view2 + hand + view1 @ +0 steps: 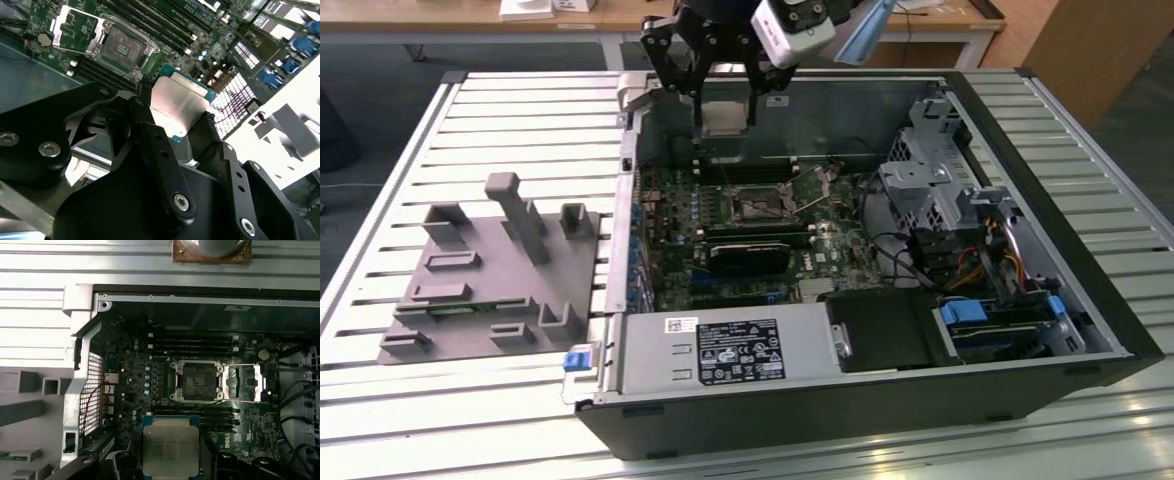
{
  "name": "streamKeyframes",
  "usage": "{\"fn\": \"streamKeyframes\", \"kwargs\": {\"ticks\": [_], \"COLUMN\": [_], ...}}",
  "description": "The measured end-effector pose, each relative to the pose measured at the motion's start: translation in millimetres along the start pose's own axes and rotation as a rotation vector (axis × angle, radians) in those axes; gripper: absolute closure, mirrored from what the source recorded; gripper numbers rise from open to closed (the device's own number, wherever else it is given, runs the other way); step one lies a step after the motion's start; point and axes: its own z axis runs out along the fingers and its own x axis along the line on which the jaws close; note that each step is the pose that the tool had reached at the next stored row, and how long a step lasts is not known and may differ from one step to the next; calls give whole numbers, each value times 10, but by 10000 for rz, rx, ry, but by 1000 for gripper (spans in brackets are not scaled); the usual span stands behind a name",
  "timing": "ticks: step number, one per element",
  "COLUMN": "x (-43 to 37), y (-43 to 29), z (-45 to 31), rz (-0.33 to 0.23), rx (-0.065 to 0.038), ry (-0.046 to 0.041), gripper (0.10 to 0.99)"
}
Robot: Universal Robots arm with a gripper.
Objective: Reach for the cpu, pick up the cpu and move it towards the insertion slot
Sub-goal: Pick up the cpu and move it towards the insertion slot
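Clearly, the cpu (170, 446) sits gripped between the pincer (176, 131) fingers.

An open computer case (1067, 250) lay on a slatted table (400, 130), with the fixture blocks (480, 280) on the table at the exterior view's left of it. The motherboard (720, 220) lay inside the case, and the insertion slot (758, 205) sat on the motherboard. The gripper (724, 105) hung above the case's far end, the cpu (724, 117) between its fingers, above and apart from the slot. A long card (750, 255) lay just nearer the camera than the slot.
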Motion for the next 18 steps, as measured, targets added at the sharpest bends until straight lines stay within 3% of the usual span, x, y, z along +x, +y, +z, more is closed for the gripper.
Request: {"fn": "streamKeyframes", "kwargs": {"ticks": [18], "x": [-332], "y": [258], "z": [94], "rz": [50], "rx": [1], "ry": [-6], "gripper": [541]}}
